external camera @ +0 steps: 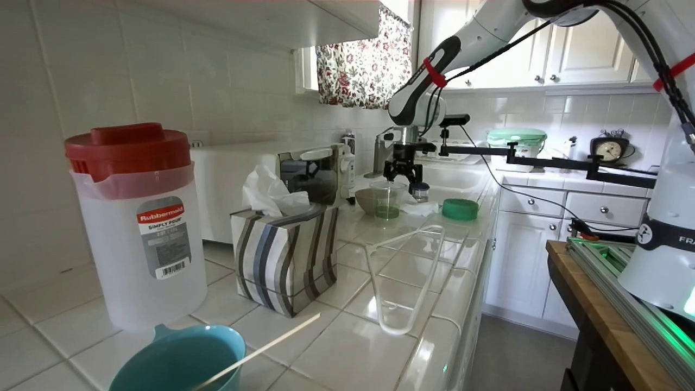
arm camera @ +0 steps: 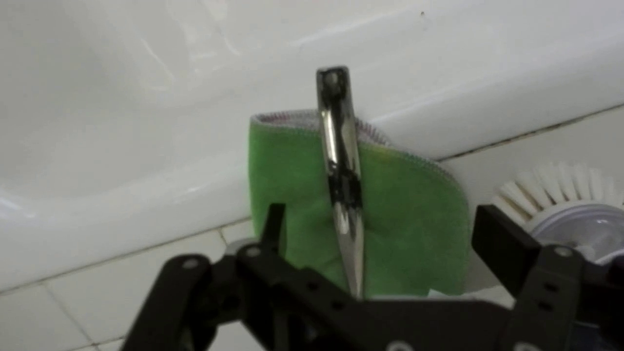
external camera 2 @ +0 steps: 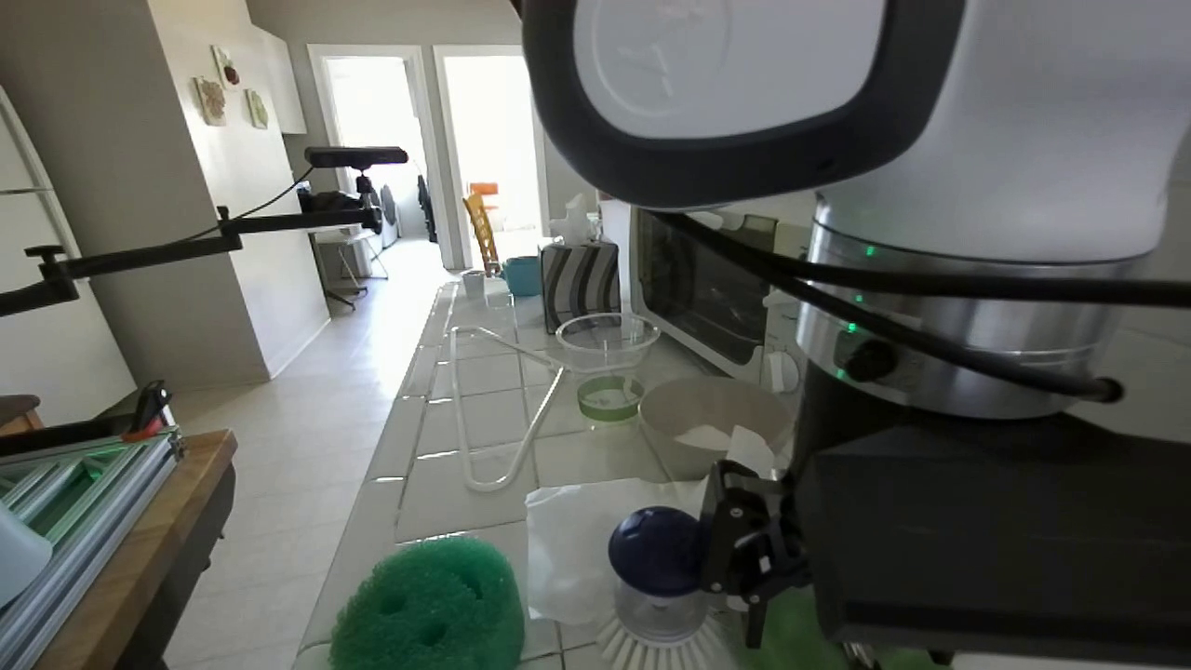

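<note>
My gripper (arm camera: pixel 384 212) is open, its two black fingers apart with nothing between them. In the wrist view it is above a green cloth (arm camera: pixel 409 209), with a shiny metal bar (arm camera: pixel 342 151) in front of the cloth. A brush with white bristles (arm camera: pixel 568 195) lies just beyond the right finger. In an exterior view the brush has a dark blue knob (external camera 2: pixel 656 551) and stands close beside the gripper (external camera 2: pixel 744 558). In an exterior view the gripper (external camera: pixel 403 178) hangs low near the sink edge, by a clear cup (external camera: pixel 387 202). Whether it touches the brush I cannot tell.
A green sponge (external camera: pixel 460 209), beige bowl (external camera 2: pixel 716 414), white paper (external camera 2: pixel 572 549) and white looped frame (external camera: pixel 374 293) are on the tiled counter. Farther along are a striped tissue box (external camera: pixel 288 255), red-lidded jug (external camera: pixel 136 233), turquoise cup (external camera: pixel 163 358) and toaster oven (external camera 2: pixel 707 288). A white sink (arm camera: pixel 122 161) adjoins.
</note>
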{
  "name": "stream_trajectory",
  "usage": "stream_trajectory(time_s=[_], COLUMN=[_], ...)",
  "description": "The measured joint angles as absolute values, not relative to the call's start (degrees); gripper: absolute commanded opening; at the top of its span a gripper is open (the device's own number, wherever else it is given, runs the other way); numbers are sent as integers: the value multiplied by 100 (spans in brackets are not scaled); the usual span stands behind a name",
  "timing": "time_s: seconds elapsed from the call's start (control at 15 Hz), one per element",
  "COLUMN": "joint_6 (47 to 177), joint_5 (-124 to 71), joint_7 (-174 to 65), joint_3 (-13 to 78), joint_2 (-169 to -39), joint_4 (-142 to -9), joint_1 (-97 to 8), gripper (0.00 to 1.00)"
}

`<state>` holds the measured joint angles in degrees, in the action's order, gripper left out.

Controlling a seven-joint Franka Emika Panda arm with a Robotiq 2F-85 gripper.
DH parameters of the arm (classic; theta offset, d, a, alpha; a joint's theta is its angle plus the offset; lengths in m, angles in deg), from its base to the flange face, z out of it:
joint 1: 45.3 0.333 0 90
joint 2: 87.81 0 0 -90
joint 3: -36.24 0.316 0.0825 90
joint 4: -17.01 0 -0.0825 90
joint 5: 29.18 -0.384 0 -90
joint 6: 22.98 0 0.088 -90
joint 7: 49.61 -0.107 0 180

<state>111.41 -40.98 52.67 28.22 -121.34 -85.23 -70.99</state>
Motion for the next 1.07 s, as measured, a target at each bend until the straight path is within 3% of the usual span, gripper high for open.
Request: stream_trajectory(time_s=[0.2,0.27,0.4,0.47,0.6,0.67,0.8,0.87,1.07], joint_6=[11141,11141,11141,11141,11142,11142,11142,11142,11142], joint_5=[-4098,-4098,-4098,-4098,-4098,-4098,-4098,-4098,-4098], joint_7=[5267,5267,5267,5267,5267,5267,5267,5267,5267], joint_3=[2822,2822,2822,2822,2822,2822,2822,2822,2822], joint_2=[-12146,-12155,-12173,-12180,-12193,-12199,-12210,-12212,-12215], joint_4=[-8498,-8498,-8498,-8498,-8498,-8497,-8494,-8492,-8481], joint_1=[-7102,-7103,-7106,-7106,-7107,-7107,-7107,-7108,-7110], gripper=[55,57,45,46,36,40,36,15,3])
